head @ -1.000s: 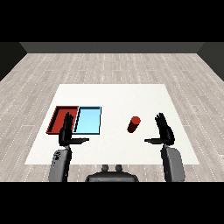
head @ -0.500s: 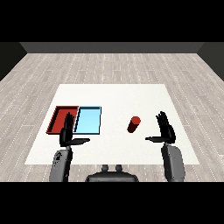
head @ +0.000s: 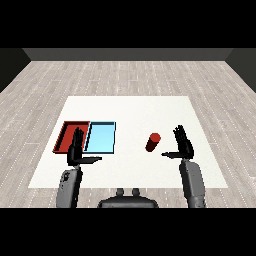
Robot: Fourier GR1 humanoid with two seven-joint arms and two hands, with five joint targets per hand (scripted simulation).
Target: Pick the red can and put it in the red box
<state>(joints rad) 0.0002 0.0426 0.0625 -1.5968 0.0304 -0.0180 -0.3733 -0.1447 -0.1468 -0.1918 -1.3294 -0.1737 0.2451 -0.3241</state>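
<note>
The red can (head: 153, 142) is seen standing upright on the white surface (head: 130, 107), a little right of the middle, and it is not touched by anything. The right hand (head: 184, 146) is held just beside the can, on its right side and slightly nearer to the robot, with the fingers (head: 180, 134) straight and released and the thumb pointed inward toward the can; nothing is grasped by it. This pose is judged to be a preparation for the grasp: the palm is turned to the can so that the fingers can be curled round it once the hand is brought closer. The left hand (head: 76, 150) is raised at the other side, also released and holding nothing, with the thumb stretched out to the right; it is placed in front of the near edge of the trays, so a part of them is hidden by it. The red tray (head: 66, 132) is lying at the left, and the light blue tray (head: 101, 137) is touching it or lying just beside it on the right, between the red tray and the can. Because of this arrangement the can is well apart from its goal, and it is judged that the can must be carried over the light blue tray to reach the red one. The picking step is not yet done, so the task is considered to be at its beginning
</note>
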